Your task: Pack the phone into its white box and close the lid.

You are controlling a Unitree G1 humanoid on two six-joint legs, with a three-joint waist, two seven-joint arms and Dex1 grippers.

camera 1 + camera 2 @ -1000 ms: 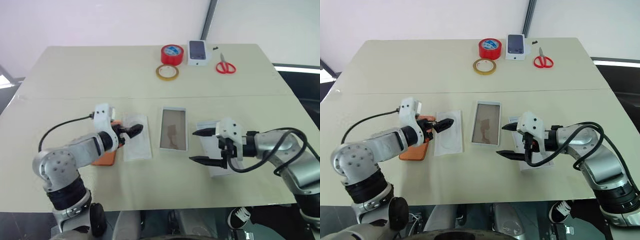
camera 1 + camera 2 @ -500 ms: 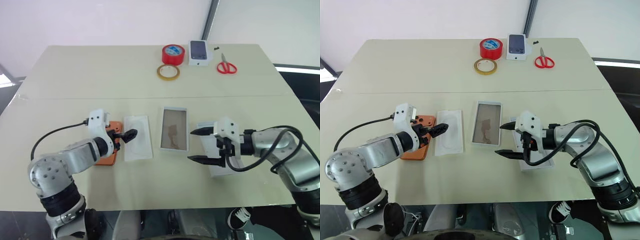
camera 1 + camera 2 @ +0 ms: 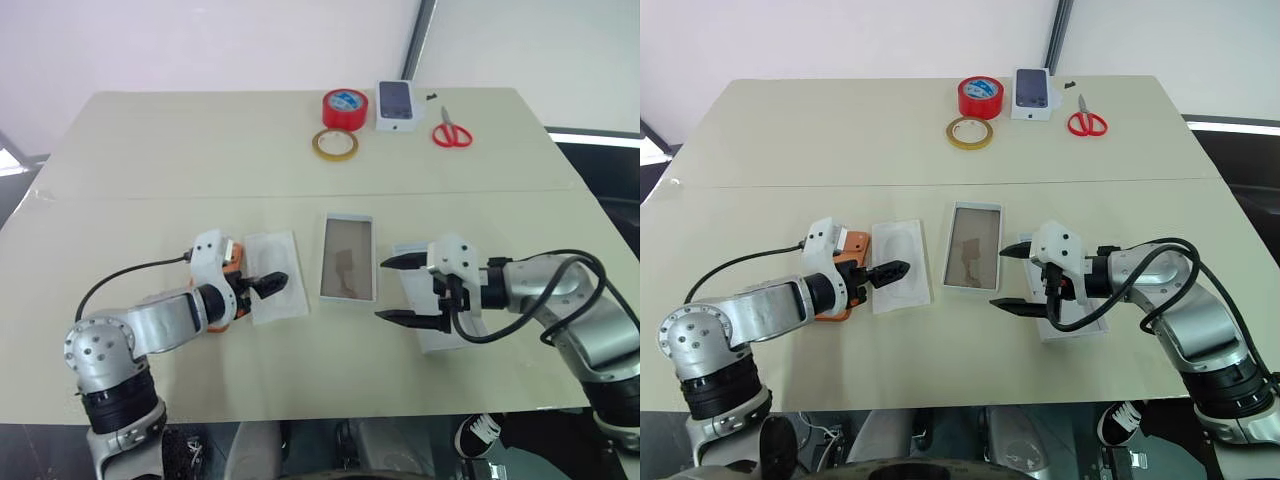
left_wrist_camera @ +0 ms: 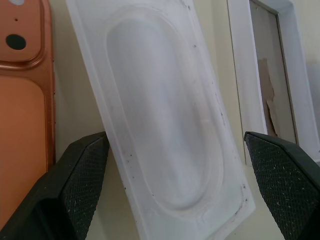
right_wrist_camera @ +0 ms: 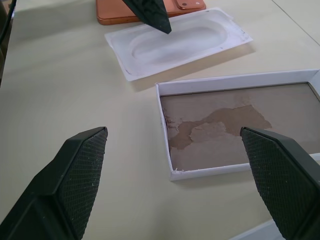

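The flat orange phone (image 4: 22, 115) lies on the beige tabletop (image 3: 300, 150), left of the thin white tray (image 4: 160, 115). It is probably stiff and slippery; hold its long edges. Both pincers (image 3: 878, 272) (image 3: 402, 290) gape wide, empty.

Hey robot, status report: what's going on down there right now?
Both grippers open: left gripper over the insert, right gripper beside the white box. Phone unpacked. Box empty.

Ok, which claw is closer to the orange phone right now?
Left. The left claw hangs open right beside the phone, over the white insert. The right claw is open on the far side of the white box, well away.
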